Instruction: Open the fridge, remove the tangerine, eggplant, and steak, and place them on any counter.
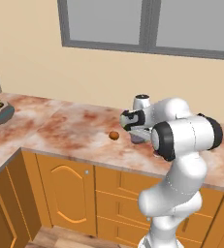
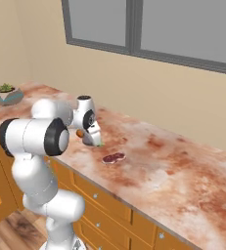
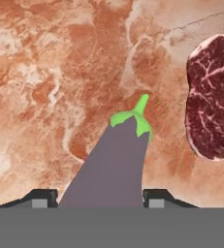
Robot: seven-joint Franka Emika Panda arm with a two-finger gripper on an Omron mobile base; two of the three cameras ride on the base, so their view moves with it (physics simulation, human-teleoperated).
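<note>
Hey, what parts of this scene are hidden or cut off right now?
- Eggplant: hand view, its lower end cut off between the end effector tips.
- Steak: hand view, right edge cropped by the frame.
- Tangerine: right base view, partly behind the arm.
- End effector: left base view, fingers hidden behind the wrist.

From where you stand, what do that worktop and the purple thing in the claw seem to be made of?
The counter looks like polished stone, marble perhaps: reddish-brown and cream veining with a soft sheen. The eggplant, held between the gripper fingers, looks like a smooth matte purple vegetable with a green stem end; being rendered, it could equally pass for plastic. The steak beside it shows raw red meat with white marbling.
</note>
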